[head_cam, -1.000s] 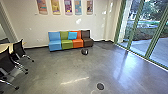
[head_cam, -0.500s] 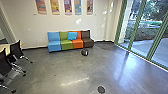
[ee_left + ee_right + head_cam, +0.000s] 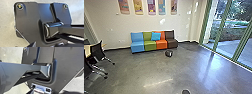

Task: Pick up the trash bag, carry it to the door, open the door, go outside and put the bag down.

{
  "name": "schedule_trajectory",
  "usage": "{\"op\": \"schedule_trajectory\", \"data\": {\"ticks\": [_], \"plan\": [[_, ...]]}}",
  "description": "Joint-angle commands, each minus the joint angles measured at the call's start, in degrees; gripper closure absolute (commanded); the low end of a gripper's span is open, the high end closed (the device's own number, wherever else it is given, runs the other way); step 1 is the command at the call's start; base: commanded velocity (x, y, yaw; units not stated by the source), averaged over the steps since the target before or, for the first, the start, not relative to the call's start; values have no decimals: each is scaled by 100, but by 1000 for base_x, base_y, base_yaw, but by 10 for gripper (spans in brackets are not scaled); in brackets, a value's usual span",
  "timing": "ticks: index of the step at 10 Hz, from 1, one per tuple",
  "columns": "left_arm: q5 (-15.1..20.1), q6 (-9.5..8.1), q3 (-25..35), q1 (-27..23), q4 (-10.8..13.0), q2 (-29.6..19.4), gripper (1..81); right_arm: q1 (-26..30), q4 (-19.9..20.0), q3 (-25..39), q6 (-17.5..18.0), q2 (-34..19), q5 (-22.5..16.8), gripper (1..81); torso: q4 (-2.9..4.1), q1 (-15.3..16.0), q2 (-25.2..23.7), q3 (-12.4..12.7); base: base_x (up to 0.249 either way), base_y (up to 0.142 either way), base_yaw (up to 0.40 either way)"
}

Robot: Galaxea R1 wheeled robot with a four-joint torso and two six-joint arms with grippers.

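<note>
in the head view, a colored sofa (image 3: 150, 45) is seen by the wall (image 3: 106, 22), with green-framed glass panels (image 3: 227, 46) at the right; in the wrist views, the robot's dark plate (image 3: 27, 18) is seen. the left and right grippers' state and the trash bag's position cannot be told.

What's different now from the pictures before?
Just the robot's view: it seems to have rolled forward a bit, so the dark round spot on the floor slid to the picture's bottom edge and the black chairs slid left. The colorful seats, blue cushion and small dark object in front seem to have stayed put.
</note>
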Motion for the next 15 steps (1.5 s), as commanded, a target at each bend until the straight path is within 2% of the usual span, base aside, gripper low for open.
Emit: {"op": "schedule_trajectory", "data": {"ticks": [1,15], "plan": [[336,35,26,-192,49,-5,10,178,-54,63,-51,6,-398,10,0,0,-3,0,171,0,0],[327,35,26,-192,49,20,10,161,-54,81,-42,6,-398,10,0,0,-3,0,179,0,0]]}}
